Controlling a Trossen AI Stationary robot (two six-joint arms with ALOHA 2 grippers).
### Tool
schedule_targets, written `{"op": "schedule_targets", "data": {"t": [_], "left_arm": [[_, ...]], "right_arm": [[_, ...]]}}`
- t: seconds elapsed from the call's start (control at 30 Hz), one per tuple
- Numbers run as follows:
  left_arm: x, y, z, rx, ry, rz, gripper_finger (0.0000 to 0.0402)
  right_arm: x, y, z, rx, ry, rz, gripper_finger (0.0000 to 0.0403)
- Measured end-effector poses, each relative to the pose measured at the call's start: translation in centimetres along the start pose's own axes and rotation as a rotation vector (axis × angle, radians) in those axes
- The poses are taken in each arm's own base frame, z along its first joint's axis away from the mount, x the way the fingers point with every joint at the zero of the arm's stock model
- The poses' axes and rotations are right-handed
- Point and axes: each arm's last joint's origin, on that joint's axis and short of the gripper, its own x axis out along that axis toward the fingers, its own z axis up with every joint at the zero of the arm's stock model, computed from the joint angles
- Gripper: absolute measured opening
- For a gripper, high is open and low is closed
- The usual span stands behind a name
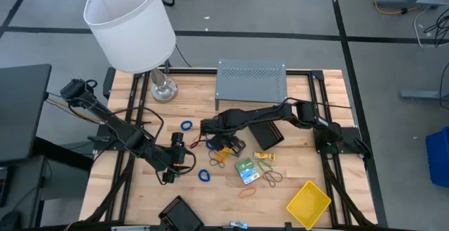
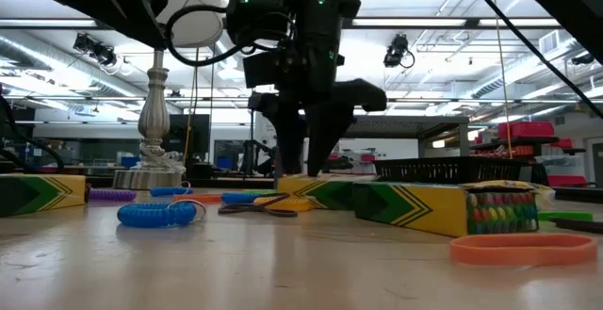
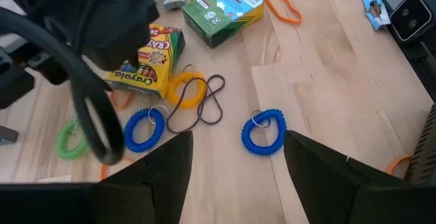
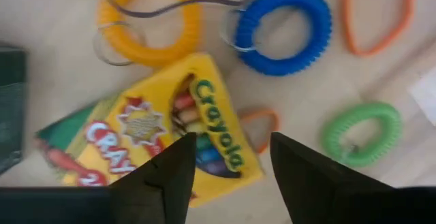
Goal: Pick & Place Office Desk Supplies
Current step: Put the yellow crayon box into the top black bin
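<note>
Right wrist view: right gripper (image 4: 228, 173) hangs above the crayon box (image 4: 153, 132), jaws apart, seemingly lined up to grasp it.

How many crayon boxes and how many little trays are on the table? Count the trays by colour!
Crayon boxes: 3
Black trays: 2
Yellow trays: 1
Total: 6

lamp (image 1: 130, 24) back-left | grey perforated shelf (image 1: 251, 81) back-centre | wooden table (image 1: 330, 90)
</note>
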Motion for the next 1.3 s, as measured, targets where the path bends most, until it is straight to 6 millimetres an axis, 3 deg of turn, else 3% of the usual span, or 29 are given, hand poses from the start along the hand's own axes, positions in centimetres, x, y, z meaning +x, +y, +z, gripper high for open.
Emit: {"op": "schedule_targets", "data": {"t": [0.23,0.67,1.07,1.3], "left_arm": [[0.0,0.0,0.0,0.003,-0.001,0.001,0.0234],[0.0,0.0,0.0,0.001,-0.004,0.000,0.0234],[0.0,0.0,0.0,0.001,-0.004,-0.001,0.0234],[0.0,0.0,0.0,0.002,-0.004,-0.001,0.0234]], "right_arm": [[0.7,0.2,-0.1,-0.004,-0.020,0.077,0.0174],[1.3,-0.2,0.1,-0.030,-0.019,0.044,0.0175],[1.1,-0.6,0.3,-0.029,-0.030,0.008,0.0201],[2.9,-1.2,-0.2,-0.007,-0.044,0.084,0.0201]]}}
